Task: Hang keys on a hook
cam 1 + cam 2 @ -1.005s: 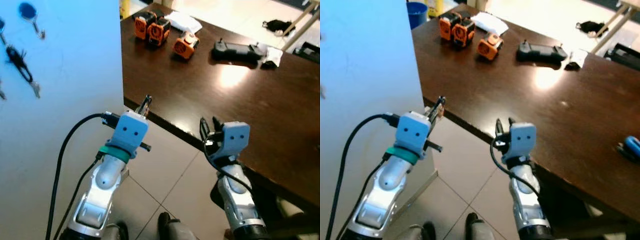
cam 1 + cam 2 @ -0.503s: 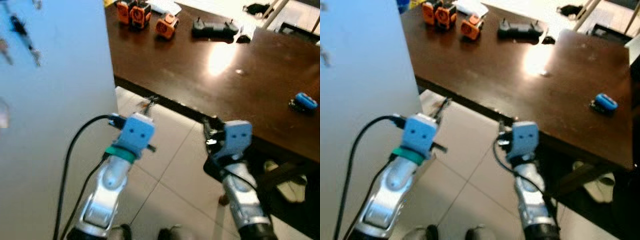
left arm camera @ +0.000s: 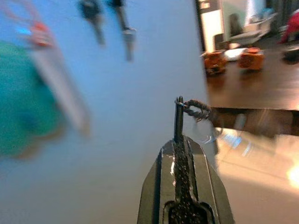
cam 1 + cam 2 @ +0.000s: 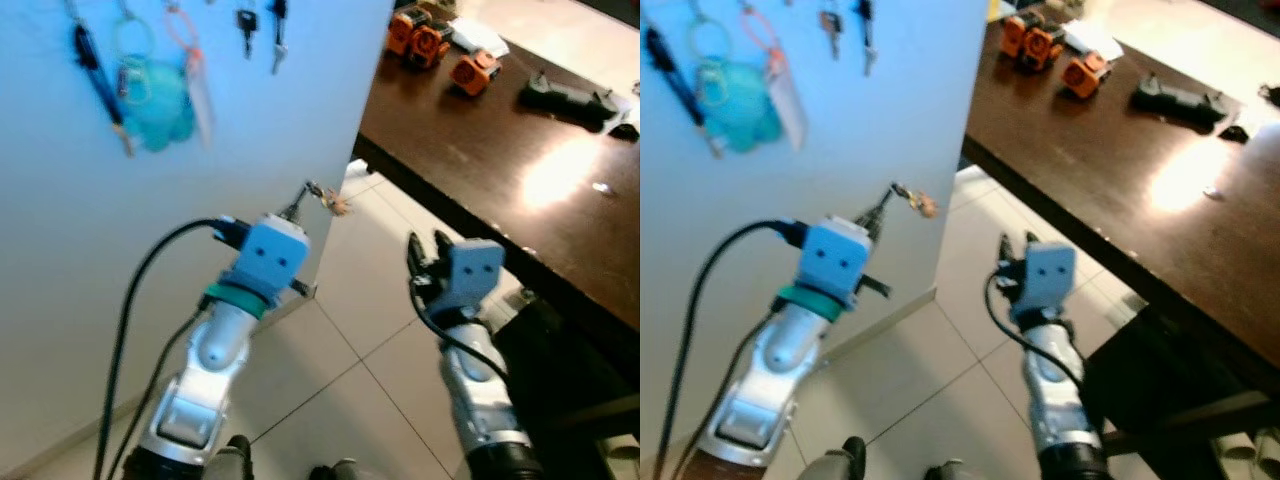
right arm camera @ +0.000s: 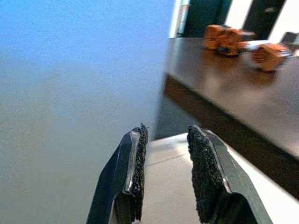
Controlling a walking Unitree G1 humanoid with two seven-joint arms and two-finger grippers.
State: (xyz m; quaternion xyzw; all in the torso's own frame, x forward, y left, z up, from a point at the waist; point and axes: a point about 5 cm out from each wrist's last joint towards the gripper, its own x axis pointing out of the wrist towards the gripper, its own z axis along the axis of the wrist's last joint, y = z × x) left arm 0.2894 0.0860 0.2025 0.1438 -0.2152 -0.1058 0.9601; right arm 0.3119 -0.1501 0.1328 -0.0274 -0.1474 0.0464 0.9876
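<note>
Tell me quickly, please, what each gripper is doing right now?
Left gripper: shut on the keys, held up in front of the blue board.
Right gripper: open, holding nothing.

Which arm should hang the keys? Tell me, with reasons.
Left. The left gripper is shut on the keys and already points at the wall where other keys hang. The right gripper is open, holds nothing and sits farther from the wall.
</note>
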